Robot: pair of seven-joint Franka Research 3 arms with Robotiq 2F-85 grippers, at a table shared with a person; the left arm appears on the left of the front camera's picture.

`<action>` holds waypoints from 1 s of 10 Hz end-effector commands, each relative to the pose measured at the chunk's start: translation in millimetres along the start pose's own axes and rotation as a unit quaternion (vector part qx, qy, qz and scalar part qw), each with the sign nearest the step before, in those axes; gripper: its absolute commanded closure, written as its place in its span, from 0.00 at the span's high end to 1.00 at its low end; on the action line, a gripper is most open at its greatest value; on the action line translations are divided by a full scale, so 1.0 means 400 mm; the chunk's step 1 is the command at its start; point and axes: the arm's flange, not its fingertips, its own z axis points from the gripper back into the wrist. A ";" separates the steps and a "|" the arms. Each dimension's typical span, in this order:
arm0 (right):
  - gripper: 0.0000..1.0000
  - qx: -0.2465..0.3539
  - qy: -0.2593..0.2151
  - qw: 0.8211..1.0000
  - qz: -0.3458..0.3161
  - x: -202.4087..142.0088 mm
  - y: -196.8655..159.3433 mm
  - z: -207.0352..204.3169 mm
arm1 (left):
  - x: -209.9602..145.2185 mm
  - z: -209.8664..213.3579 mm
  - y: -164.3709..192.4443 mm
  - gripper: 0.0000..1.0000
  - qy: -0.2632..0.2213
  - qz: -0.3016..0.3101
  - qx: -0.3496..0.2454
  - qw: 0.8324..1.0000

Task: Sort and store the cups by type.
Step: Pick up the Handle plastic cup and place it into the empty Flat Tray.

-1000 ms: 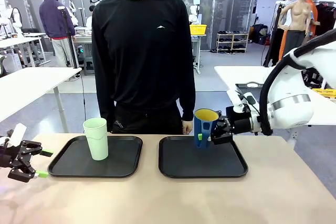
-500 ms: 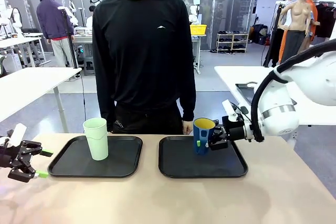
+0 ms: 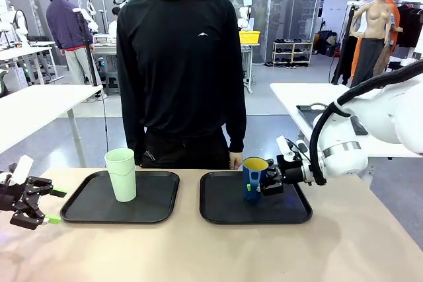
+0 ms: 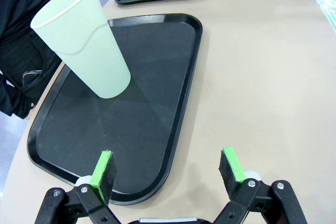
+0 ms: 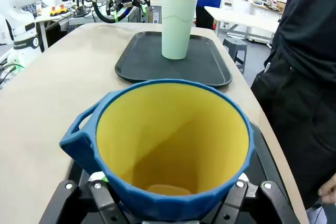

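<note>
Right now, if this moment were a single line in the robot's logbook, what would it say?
right gripper: shut on blue cup, over right tray | left gripper: open, empty, near left tray | green tumbler: upright on left tray

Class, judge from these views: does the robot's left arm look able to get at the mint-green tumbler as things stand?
Probably yes. The left gripper is open and faces the tumbler, which stands upright on the black tray with bare tray between them.
</note>
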 end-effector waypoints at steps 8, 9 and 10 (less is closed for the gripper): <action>0.87 0.001 0.016 1.000 -0.004 -0.052 -0.047 -0.011 | 0.005 -0.002 0.001 1.00 0.004 -0.007 -0.001 1.000; 0.92 0.000 0.015 1.000 -0.003 -0.051 -0.046 -0.008 | 0.005 -0.002 0.001 1.00 0.004 -0.007 -0.001 1.000; 1.00 0.000 0.014 1.000 -0.001 -0.051 -0.045 -0.007 | 0.005 -0.002 0.001 1.00 0.004 -0.007 -0.001 1.000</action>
